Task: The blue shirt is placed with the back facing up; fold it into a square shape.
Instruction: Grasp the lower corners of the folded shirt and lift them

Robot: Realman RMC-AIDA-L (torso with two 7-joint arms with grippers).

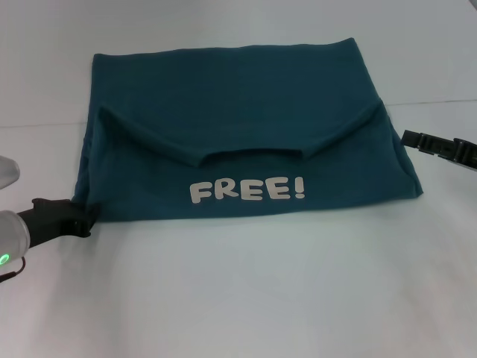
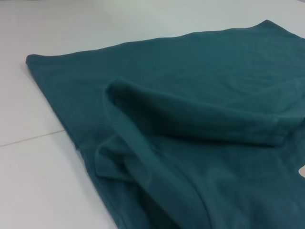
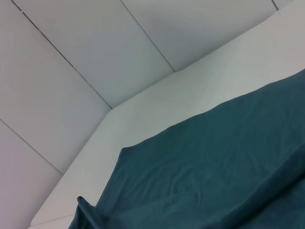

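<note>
I take the blue shirt (image 1: 246,142) as my landmark. It lies flat on the white table (image 1: 246,291), already doubled over: a near panel with the white FREE! lettering (image 1: 247,189) faces up, both sleeves are tucked in so their hems make a shallow V across the middle, and a plain band runs behind that to the far edge. As it lies, its long axis runs side to side across my view, so it is wider than deep and not yet a square.

My left gripper (image 1: 83,218) sits at the shirt's near left corner, touching the cloth edge there. I cannot tell whether it is pinching that corner or only resting against it; the left wrist view shows only the folded sleeve (image 2: 190,119) and the cloth around it, no fingers.

My right gripper (image 1: 436,145) hangs just off the shirt's right edge, about level with the right sleeve fold, apart from the fabric. I cannot tell how its fingers stand either; its wrist view shows only the plain far part of the shirt and the table's corner beyond.

My judgement: the left arm is the nearer, and the next fold should carry one side across the long axis towards the other.
</note>
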